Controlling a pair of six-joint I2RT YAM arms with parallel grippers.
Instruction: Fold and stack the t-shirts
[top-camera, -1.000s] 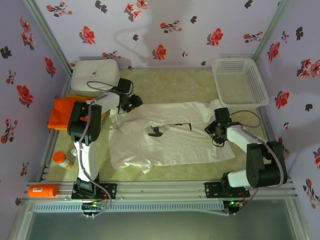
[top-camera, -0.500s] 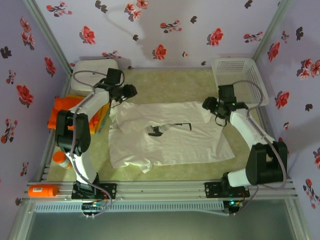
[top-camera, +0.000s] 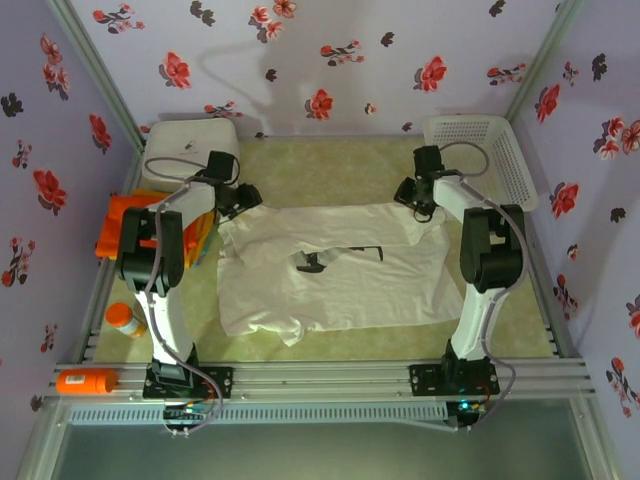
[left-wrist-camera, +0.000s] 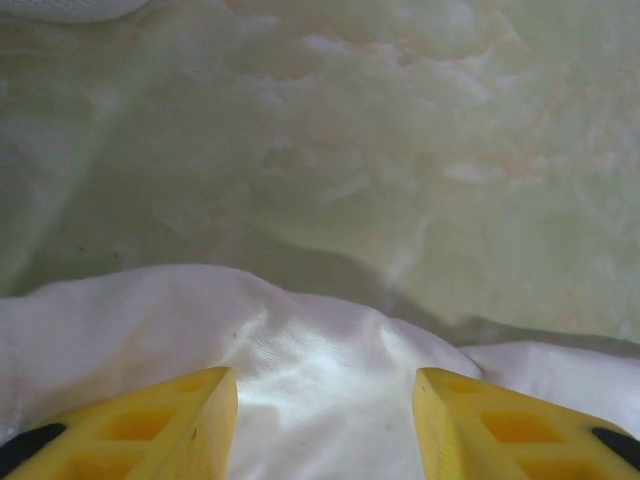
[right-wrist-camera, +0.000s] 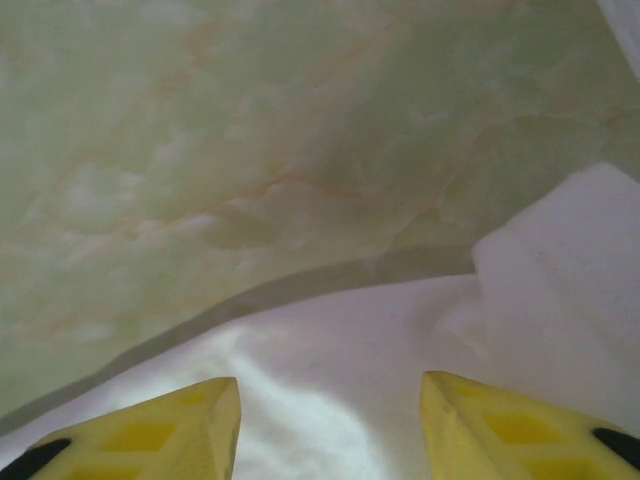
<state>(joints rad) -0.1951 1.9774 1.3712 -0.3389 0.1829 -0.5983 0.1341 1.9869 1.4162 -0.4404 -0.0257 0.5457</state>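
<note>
At the near left rail, an orange bottle (top-camera: 85, 381). Mid-counter (top-camera: 330, 165), off-white t-shirt (top-camera: 340, 285) partly folded, black print up. Left of it, at the edge, orange t-shirt (top-camera: 118, 228). At the shirt's far left corner, left claw (top-camera: 245, 197) — fingers apart over white cloth, nothing pinched. At the far right corner, right claw (top-camera: 412, 195) — likewise open. Beyond, white box (top-camera: 188, 150) and mesh basket (top-camera: 480, 165)

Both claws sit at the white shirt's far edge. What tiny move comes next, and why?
Probably dip and pinch the cloth: the left claw and right claw stand open over the far corners of the off-white t-shirt, which lies partly folded.
</note>
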